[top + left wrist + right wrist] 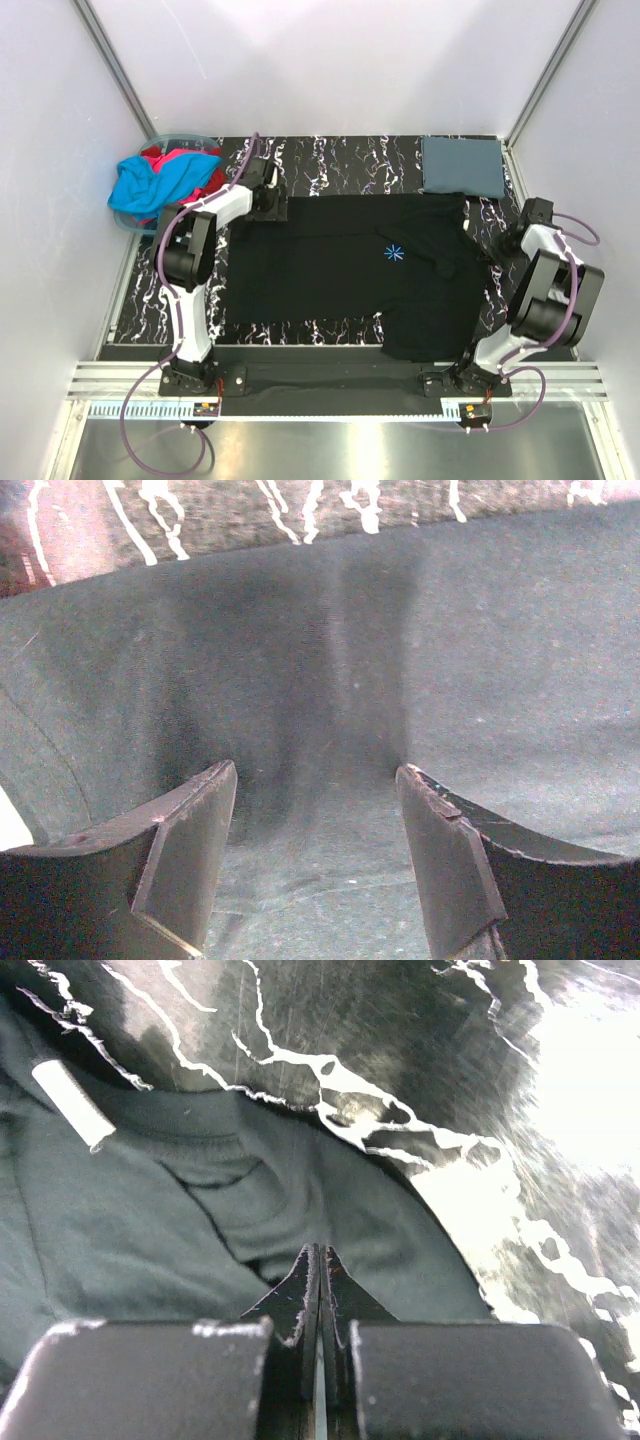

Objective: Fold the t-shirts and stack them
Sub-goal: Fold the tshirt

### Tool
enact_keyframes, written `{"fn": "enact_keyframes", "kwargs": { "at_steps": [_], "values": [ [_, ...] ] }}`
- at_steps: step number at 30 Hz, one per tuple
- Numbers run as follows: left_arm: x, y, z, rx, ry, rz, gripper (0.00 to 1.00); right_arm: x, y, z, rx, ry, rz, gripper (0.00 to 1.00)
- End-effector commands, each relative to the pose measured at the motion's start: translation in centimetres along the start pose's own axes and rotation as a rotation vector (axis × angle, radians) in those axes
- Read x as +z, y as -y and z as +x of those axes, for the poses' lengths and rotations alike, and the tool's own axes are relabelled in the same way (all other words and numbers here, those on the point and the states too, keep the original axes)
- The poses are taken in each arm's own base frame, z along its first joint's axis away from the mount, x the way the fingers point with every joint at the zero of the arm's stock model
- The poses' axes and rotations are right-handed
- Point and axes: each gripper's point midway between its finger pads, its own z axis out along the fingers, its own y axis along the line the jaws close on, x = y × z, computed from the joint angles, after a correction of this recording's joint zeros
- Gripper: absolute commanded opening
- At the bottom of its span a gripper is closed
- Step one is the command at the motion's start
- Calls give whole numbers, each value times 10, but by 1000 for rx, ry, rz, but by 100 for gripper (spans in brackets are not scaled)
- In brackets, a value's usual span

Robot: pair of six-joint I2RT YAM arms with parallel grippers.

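A black t-shirt [340,275] with a light-blue starburst print [393,253] lies spread flat on the marbled table. My left gripper [270,205] is open at the shirt's far left edge, its tips down on the black cloth [300,660] in the left wrist view [315,780]. My right gripper [497,246] is shut at the shirt's right edge; in the right wrist view [321,1252] it hangs over wrinkled black cloth [150,1230] near a white label [72,1105]. A folded slate blue-grey shirt [462,165] lies at the far right. Cyan [150,185] and red [165,156] shirts are bunched at the far left.
The cyan and red shirts sit in a pale plastic tub [190,134] at the far left corner. White walls close in the table on three sides. A metal rail [330,385] runs along the near edge by the arm bases.
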Motion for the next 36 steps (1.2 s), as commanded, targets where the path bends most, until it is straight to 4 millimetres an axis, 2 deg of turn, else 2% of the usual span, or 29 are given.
{"fn": "enact_keyframes", "kwargs": {
  "at_steps": [1, 4, 5, 7, 8, 9, 10, 11, 14, 17, 20, 21, 22, 26, 28, 29, 34, 36],
  "values": [
    [3, 8, 6, 14, -18, 13, 70, -21, -5, -15, 22, 87, -1, 1],
    [1, 9, 5, 25, -9, 3, 70, -41, -32, -36, -13, 145, -79, 21],
    [1, 8, 5, 28, -10, -1, 70, -52, -49, -52, -41, 189, -112, 31],
    [1, 7, 6, 30, -12, -10, 70, -49, -75, -55, -152, 196, -118, 39],
    [0, 7, 6, 30, -11, -9, 70, -60, -96, -67, -202, 227, -130, 43],
    [1, 6, 7, 31, -14, -10, 70, -46, -99, -67, -259, 208, -86, 44],
    [0, 7, 7, 33, -15, -5, 70, -44, -105, -66, -304, 215, -35, 45],
    [0, 7, 8, 33, -17, -4, 70, -40, -118, -76, -346, 232, -26, 48],
    [-2, 8, 7, 41, -14, -3, 70, -28, -142, -87, -433, 232, -37, 55],
    [-3, 9, 6, 46, -10, 0, 70, -15, -151, -98, -480, 230, -10, 56],
    [-1, 13, 8, 41, -19, 17, 70, -7, -166, -99, -518, 207, -47, 56],
    [0, 18, 9, 43, -23, 29, 70, 4, -169, -94, -552, 181, -51, 55],
    [1, 21, 12, 48, -29, 37, 70, 9, -169, -88, -573, 155, -47, 55],
    [4, 22, 16, 79, -32, 8, 71, 28, -171, -90, -661, 145, 23, 55],
    [8, 20, 17, 78, -38, -1, 71, 31, -173, -94, -664, 143, 33, 54],
    [10, 19, 20, 78, -47, -4, 71, 40, -171, -92, -671, 124, 41, 53],
    [14, 17, 23, 78, -57, -13, 71, 48, -178, -84, -700, 100, 35, 49],
    [15, 15, 25, 77, -63, -21, 71, 52, -173, -86, -724, 114, 78, 47]
  ]
}}
